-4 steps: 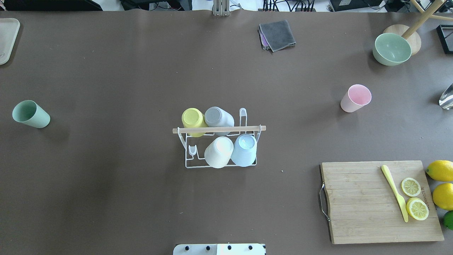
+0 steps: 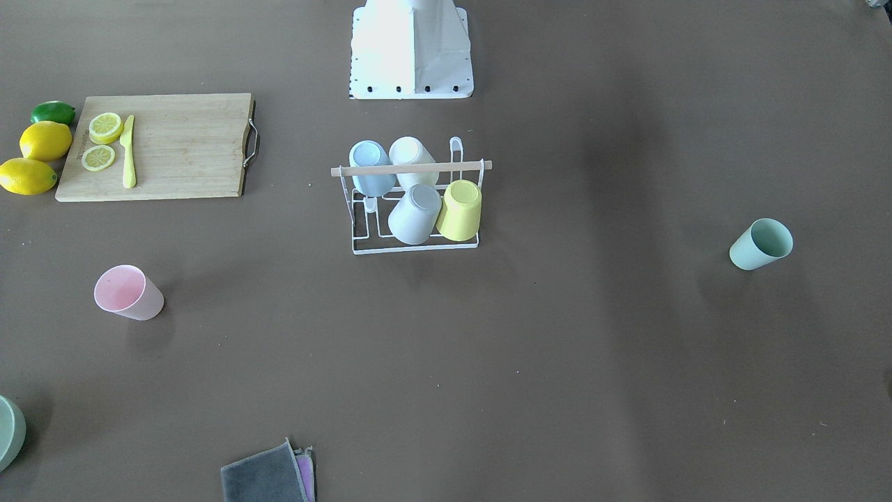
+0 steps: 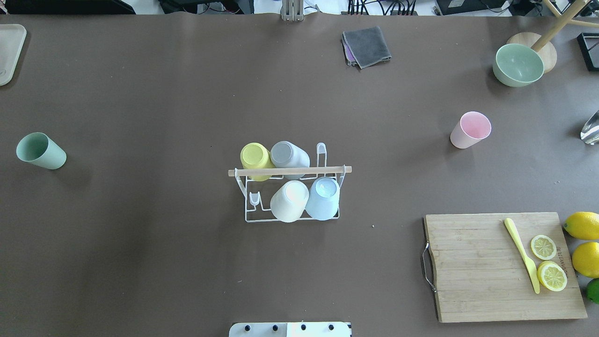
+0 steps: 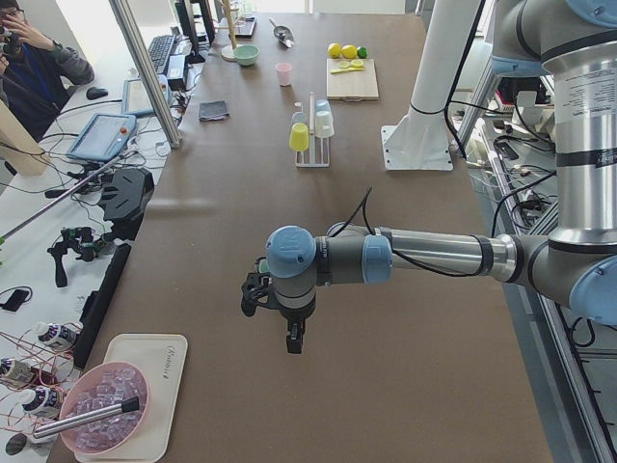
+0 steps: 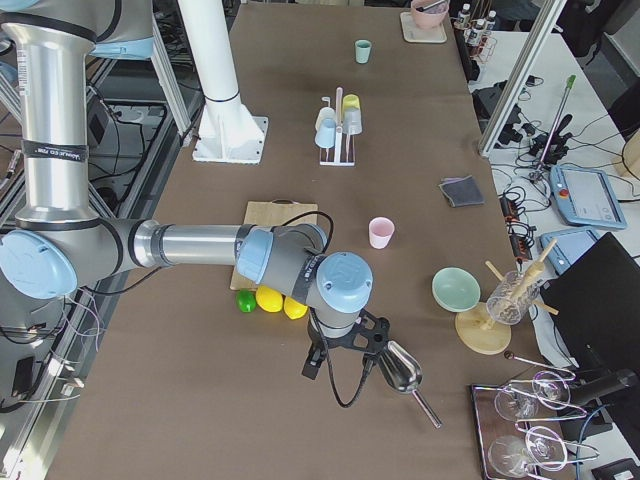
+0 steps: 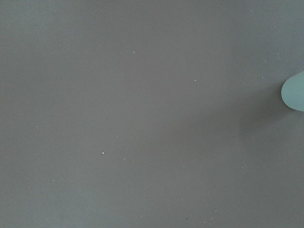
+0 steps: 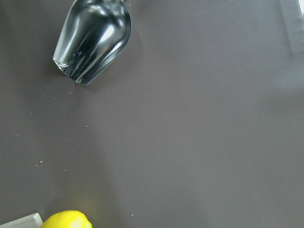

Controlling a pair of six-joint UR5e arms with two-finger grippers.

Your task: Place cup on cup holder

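Observation:
The white wire cup holder (image 3: pixel 290 171) with its wooden rod stands mid-table and carries a yellow, a grey, a white and a light blue cup upside down; it also shows in the front view (image 2: pixel 411 168). A green cup (image 3: pixel 41 150) stands upright far left; its edge shows in the left wrist view (image 6: pixel 294 92). A pink cup (image 3: pixel 470 129) stands upright to the right. My left gripper (image 4: pixel 292 338) and right gripper (image 5: pixel 340 345) show only in the side views, above the table's ends. The right one is open; I cannot tell whether the left one is open or shut.
A cutting board (image 3: pixel 503 267) with a yellow knife and lemon slices lies front right, with lemons (image 3: pixel 582 225) beside it. A green bowl (image 3: pixel 518 64), a grey cloth (image 3: pixel 367 46) and a metal scoop (image 7: pixel 92 40) are also on the table.

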